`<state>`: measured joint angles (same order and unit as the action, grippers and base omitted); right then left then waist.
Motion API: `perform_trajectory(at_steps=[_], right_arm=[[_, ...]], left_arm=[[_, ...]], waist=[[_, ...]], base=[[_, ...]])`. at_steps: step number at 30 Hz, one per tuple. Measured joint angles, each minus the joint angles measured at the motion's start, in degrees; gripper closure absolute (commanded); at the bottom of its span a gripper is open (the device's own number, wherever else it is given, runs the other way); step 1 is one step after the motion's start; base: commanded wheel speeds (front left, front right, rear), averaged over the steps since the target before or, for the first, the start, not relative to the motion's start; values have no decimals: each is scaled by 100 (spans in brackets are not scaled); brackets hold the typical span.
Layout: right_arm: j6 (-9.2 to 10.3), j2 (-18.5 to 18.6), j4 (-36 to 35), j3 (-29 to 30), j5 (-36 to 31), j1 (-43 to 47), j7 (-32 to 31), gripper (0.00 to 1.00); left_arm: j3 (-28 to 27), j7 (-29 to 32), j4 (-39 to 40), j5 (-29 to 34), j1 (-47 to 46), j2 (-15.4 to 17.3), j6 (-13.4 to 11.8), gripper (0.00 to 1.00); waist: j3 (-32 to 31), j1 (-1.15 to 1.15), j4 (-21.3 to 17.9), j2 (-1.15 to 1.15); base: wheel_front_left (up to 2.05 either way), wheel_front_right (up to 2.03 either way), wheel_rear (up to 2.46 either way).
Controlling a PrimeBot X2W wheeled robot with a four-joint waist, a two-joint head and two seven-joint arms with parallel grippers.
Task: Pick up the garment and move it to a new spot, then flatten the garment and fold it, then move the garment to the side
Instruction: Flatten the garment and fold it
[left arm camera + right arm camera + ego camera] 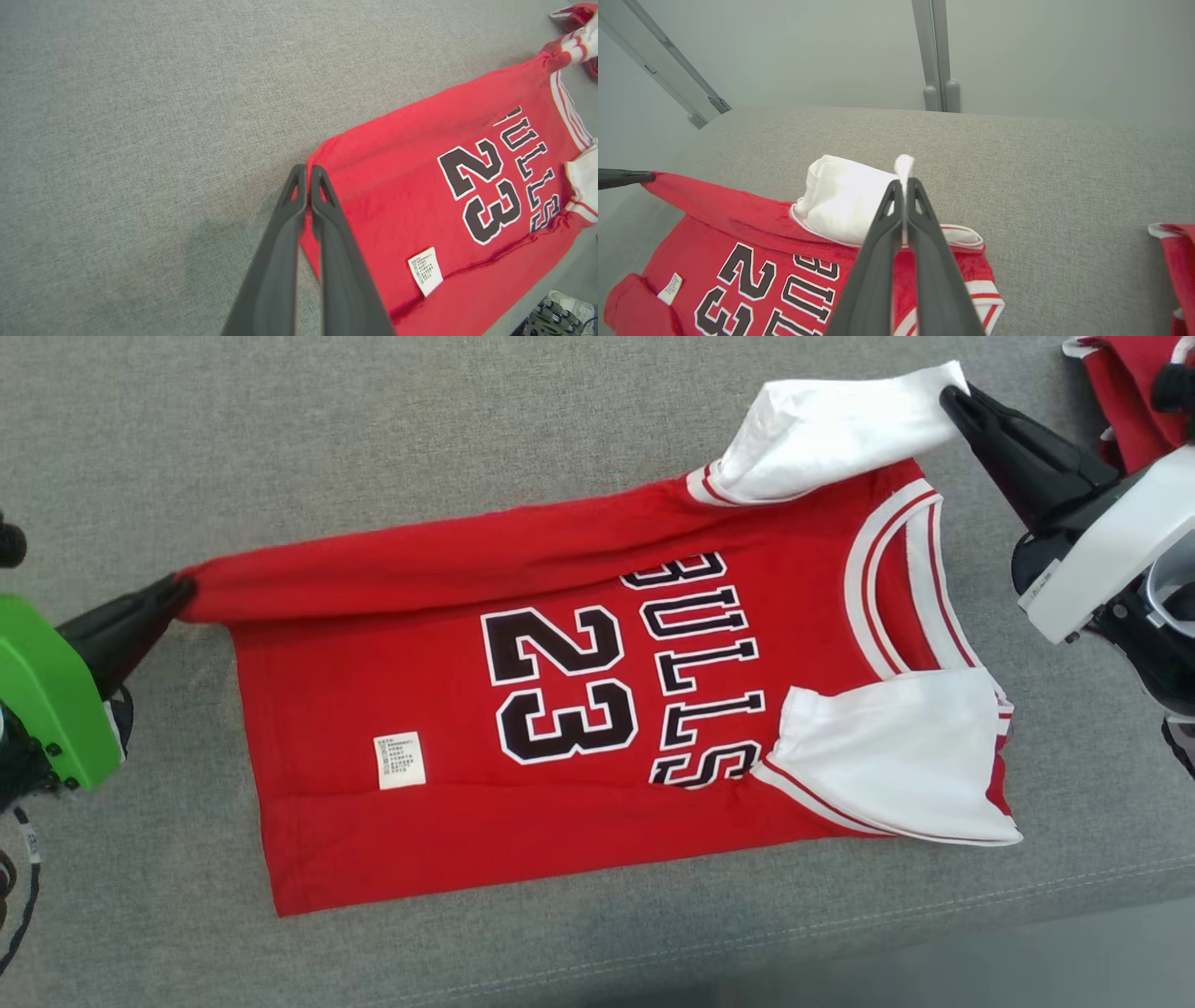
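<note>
A red Bulls 23 jersey (579, 709) lies flat, centred on grey upholstery (373, 429). The right wrist view adds a wall post (936, 56) at 12 o'clock, and the left wrist view a shoe (556, 312) at 5 o'clock. The left gripper (182, 590) is clenched on the hem corner at 9 o'clock. The right gripper (952, 397) pinches the white sleeve (831, 429) tip at 1 o'clock. A second red garment (1125, 392) is cut off at 2 o'clock.

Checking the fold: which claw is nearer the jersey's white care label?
Left. The left claw pinches the jersey at its hem corner, close to the label; the right claw holds the white sleeve at the far end.
</note>
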<state>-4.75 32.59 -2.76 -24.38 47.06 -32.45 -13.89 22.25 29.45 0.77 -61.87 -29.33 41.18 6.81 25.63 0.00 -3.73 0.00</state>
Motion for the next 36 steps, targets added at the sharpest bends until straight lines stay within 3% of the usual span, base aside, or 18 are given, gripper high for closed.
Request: perform_trajectory(at_steps=[20, 36], right_arm=[[424, 126, -645, 141, 346, 1461, 108, 100], [594, 199, -1031, 247, 444, 2094, 227, 100]], left_arm=[[143, -490, 349, 165, 1018, 40, 2, 100], [154, -690, 493, 166, 1436, 42, 0, 100]], waist=[[-347, 0, -73, 0], [-411, 0, -20, 0]], base=[[0, 0, 0], [0, 0, 0]])
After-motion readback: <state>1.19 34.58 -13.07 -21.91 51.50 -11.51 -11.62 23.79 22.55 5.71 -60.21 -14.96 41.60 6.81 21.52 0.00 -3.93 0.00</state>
